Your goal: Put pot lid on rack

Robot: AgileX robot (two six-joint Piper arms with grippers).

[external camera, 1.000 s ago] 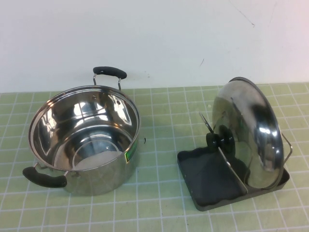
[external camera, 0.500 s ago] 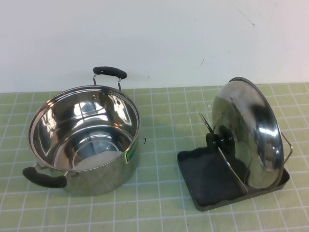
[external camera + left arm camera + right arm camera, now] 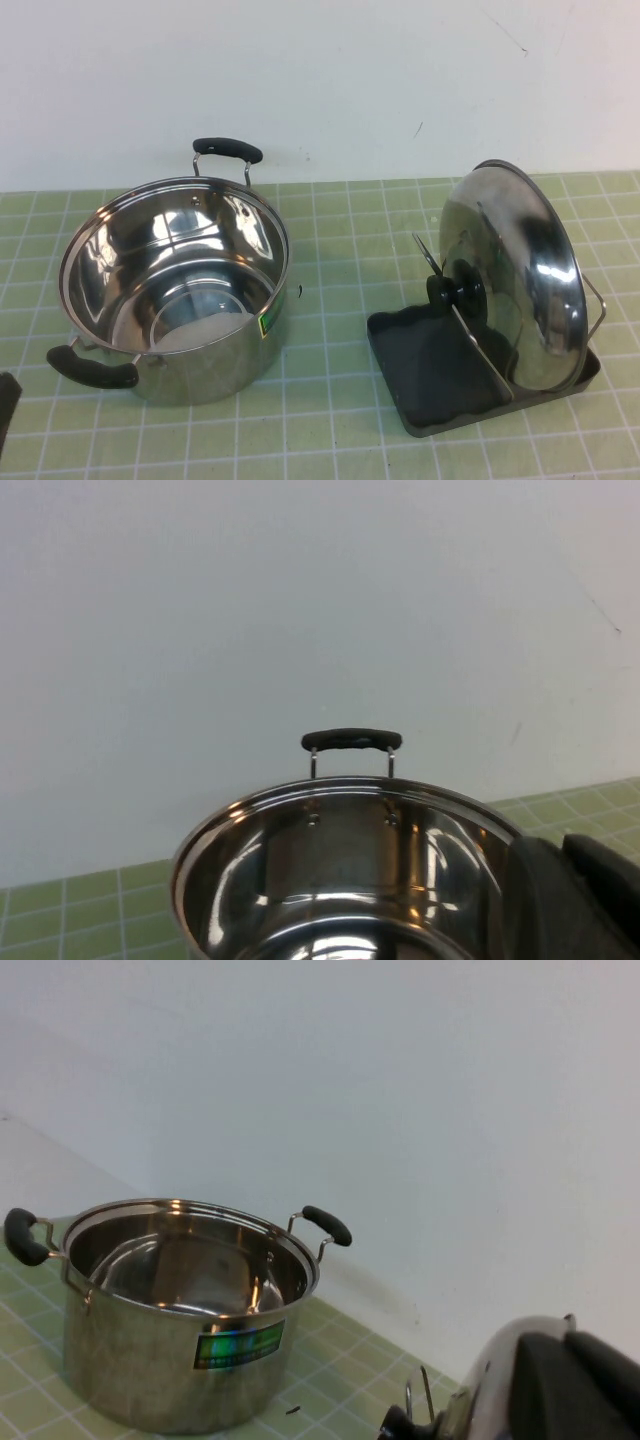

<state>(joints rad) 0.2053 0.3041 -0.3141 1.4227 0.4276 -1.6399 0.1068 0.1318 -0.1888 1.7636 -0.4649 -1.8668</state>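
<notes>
— Where's the pot lid (image 3: 515, 275)?
— Standing on edge in the rack (image 3: 430, 385), leaning on its wire loops, knob facing the pot (image 3: 175, 285) to the left on the green surface (image 3: 340, 230).
— The tools?
— Left tool (image 3: 575, 900) sits near the pot's rim, right tool (image 3: 575, 1385) near the lid; both are shut and empty.

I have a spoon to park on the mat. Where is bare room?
Free: the strip between the pot and the rack, and the mat behind it up to the wall. Crowded: the right side, where the pot lid stands in the rack. Left gripper sits at the near-left edge; right gripper hovers by the lid.
</notes>
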